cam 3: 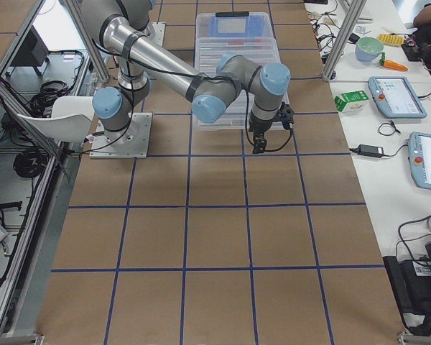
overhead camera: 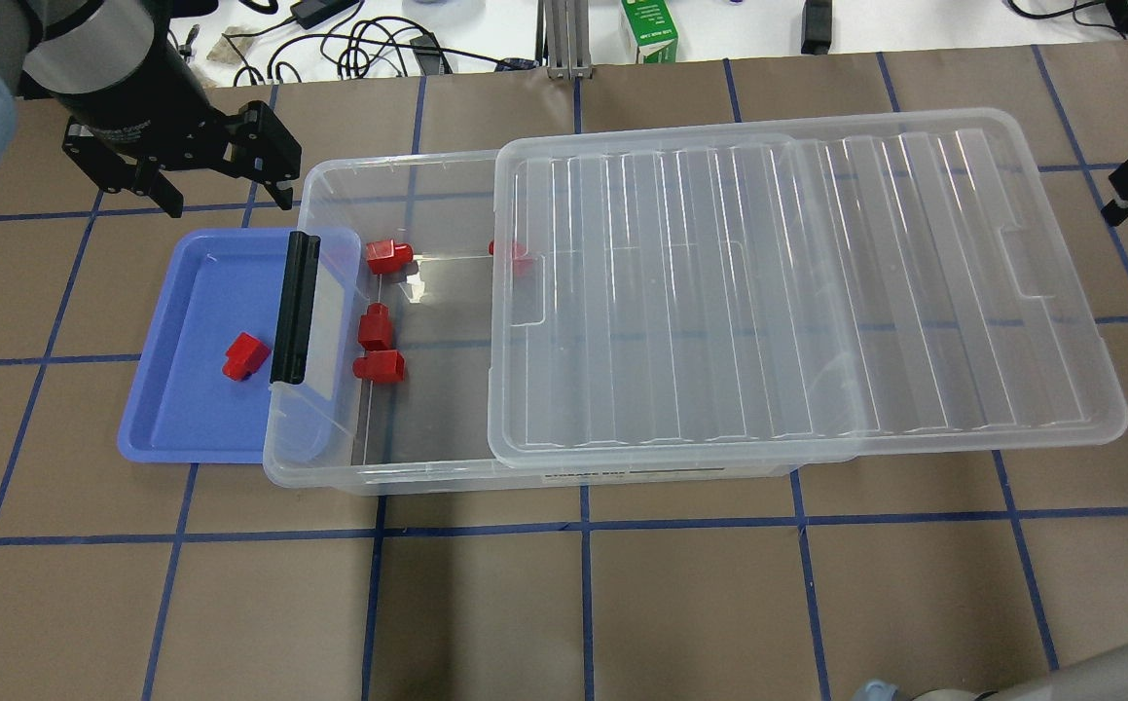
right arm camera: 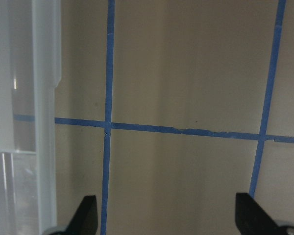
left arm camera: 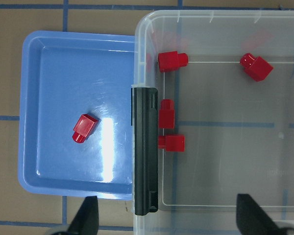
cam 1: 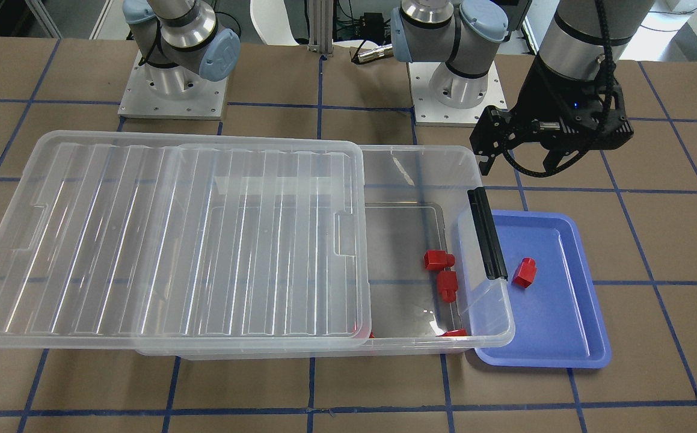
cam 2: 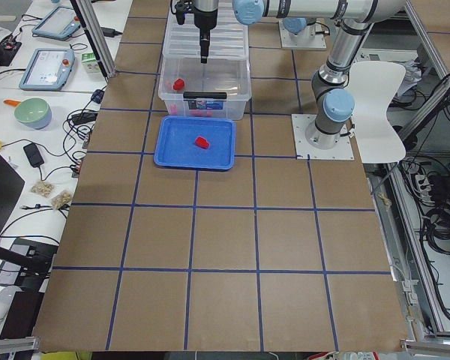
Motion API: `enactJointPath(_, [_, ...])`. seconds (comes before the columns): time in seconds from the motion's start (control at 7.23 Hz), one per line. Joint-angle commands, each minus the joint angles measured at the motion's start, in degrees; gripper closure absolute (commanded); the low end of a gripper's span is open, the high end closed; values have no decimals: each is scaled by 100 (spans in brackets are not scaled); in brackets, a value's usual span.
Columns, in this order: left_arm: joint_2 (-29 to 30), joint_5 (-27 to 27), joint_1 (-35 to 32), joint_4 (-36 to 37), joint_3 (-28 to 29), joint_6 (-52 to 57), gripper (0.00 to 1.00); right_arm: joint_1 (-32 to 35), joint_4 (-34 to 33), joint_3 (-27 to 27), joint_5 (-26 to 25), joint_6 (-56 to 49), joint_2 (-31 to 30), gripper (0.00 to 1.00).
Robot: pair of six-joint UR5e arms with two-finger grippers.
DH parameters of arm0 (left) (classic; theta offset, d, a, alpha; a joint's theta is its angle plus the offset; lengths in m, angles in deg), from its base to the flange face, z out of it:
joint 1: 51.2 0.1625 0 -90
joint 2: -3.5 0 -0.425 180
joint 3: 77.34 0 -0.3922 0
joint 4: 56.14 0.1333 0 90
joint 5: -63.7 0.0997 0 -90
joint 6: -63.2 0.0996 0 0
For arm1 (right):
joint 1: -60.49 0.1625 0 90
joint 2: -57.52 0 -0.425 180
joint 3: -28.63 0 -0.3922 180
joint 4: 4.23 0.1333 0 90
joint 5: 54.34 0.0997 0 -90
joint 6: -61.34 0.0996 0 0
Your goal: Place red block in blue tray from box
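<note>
Red block point(left arm camera: 85, 128) in blue tray point(left arm camera: 49, 73); 4 more in box point(left arm camera: 225, 171).
</note>
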Motion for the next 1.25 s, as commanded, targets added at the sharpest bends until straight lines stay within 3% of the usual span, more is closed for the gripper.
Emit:
enactJointPath(0.0, [-8, -3, -6, 1, -18, -13, 0, -11, -494, -519, -121, -136, -64, 0])
enactJointPath(0.83, [-17, -3, -6, 1, -27, -39, 0, 85, -477, -854, 28, -75, -310, 0])
enactJointPath(1.11, [-25, -3, -6, 1, -18, -39, 0, 400, -485, -855, 90, 195, -302, 0])
